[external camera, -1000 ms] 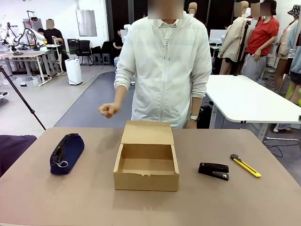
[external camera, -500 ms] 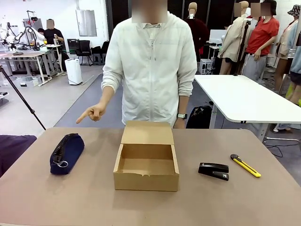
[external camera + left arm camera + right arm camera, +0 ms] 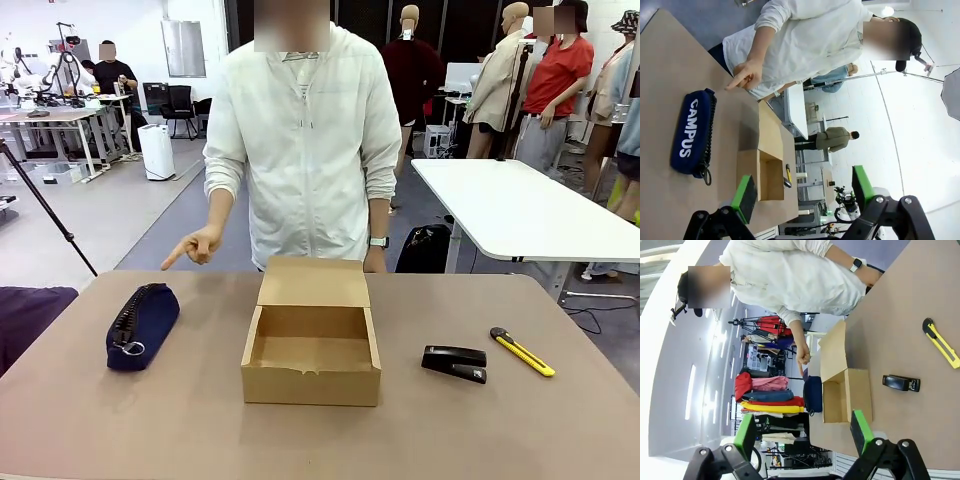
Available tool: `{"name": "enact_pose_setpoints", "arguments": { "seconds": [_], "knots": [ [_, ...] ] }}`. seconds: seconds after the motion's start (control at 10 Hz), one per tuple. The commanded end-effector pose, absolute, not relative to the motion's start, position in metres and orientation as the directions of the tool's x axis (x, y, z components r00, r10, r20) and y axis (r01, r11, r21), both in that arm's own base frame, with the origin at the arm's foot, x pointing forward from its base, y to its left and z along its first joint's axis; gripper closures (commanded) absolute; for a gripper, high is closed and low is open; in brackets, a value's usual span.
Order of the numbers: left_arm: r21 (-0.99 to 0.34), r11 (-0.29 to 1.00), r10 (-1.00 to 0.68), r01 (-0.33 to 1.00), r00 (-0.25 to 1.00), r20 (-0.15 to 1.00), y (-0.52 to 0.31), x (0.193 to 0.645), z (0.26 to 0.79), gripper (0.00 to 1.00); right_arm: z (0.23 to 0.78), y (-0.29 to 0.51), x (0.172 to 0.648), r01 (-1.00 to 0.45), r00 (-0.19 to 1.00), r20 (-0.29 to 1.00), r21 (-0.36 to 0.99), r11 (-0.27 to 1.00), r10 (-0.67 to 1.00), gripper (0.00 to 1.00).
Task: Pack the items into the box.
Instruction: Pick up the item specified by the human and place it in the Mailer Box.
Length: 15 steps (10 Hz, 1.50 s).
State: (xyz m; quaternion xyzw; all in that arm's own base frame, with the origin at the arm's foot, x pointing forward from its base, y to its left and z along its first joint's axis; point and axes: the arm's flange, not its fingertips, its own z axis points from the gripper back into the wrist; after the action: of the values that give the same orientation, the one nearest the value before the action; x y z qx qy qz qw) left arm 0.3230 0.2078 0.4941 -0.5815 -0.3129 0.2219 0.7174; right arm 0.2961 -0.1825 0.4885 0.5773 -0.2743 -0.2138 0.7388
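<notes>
Pouch (image 3: 143, 325) lies left of the open box (image 3: 311, 345), knife (image 3: 521, 351) and stapler (image 3: 454, 363) right. I see left gripper (image 3: 804, 192) and right gripper (image 3: 804, 432) spread, empty; person's hand (image 3: 198, 246) points, index out.

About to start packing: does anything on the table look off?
Nothing stands out. The box sits open and empty, flap up; the pouch lies left of it, the stapler and utility knife right of it, none visibly damaged.

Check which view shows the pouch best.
Left wrist view: the pouch lies whole and large, with print, zip and ring pull clear. Front view shows it smaller, print hidden. Right wrist view shows it small, past the box.
</notes>
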Motion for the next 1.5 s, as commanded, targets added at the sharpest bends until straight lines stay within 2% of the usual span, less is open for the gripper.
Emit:
{"name": "enact_pose_setpoints", "arguments": {
  "seconds": [0.0,0.1,0.2,0.3,0.5,0.6,0.8,0.9,1.0,1.2,1.3,1.4],
  "knots": [
    [-0.945,0.328,0.618,0.003,0.755,0.217,0.192,0.347,0.509,0.0,0.491,-0.181,0.299,-0.018,0.753,0.166,0.973,0.232,-0.637,0.0],
    [-0.878,0.479,0.537,-0.011,0.795,0.283,0.166,0.381,0.522,0.0,0.491,-0.181,0.299,-0.018,0.753,0.166,0.973,0.232,-0.637,0.0],
    [-0.795,0.606,0.427,-0.026,0.854,0.297,0.14,0.414,0.532,0.0,0.491,-0.181,0.299,-0.018,0.753,0.166,0.973,0.232,-0.637,0.0],
    [-0.665,0.743,0.389,-0.077,0.858,0.335,0.117,0.441,0.533,0.0,0.491,-0.181,0.299,-0.018,0.753,0.166,0.973,0.232,-0.637,0.0],
    [-0.478,0.872,0.329,-0.105,0.849,0.413,0.077,0.47,0.528,0.0,0.491,-0.181,0.299,-0.018,0.753,0.166,0.973,0.232,-0.637,0.0],
    [-0.31,0.945,0.25,-0.105,0.843,0.476,0.057,0.478,0.521,0.0,0.491,-0.181,0.299,-0.018,0.753,0.166,0.973,0.232,-0.637,0.0],
    [-0.11,0.991,0.118,-0.071,0.852,0.51,0.036,0.488,0.511,0.0,0.491,-0.181,0.299,-0.018,0.753,0.166,0.973,0.232,-0.637,0.0],
    [-0.157,0.987,0.07,0.01,0.864,0.498,0.029,0.49,0.513,0.0,0.491,-0.181,0.299,-0.018,0.753,0.166,0.973,0.232,-0.637,0.0],
    [-0.2,0.979,0.142,-0.039,0.836,0.531,0.037,0.492,0.512,0.0,0.491,-0.181,0.299,-0.018,0.753,0.166,0.973,0.232,-0.637,0.0],
    [-0.2,0.979,0.142,-0.039,0.836,0.531,0.037,0.492,0.512,0.0,0.491,-0.181,0.299,-0.018,0.753,0.166,0.973,0.232,-0.637,0.0],
    [-0.158,0.987,0.095,-0.013,0.847,0.523,0.032,0.493,0.507,0.0,0.491,-0.181,0.299,-0.018,0.753,0.166,0.973,0.232,-0.637,0.0],
    [-0.186,0.982,0.062,0.017,0.908,0.414,0.032,0.509,0.501,0.0,0.491,-0.181,0.299,-0.018,0.753,0.166,0.973,0.232,-0.637,0.0]
  ]
}}
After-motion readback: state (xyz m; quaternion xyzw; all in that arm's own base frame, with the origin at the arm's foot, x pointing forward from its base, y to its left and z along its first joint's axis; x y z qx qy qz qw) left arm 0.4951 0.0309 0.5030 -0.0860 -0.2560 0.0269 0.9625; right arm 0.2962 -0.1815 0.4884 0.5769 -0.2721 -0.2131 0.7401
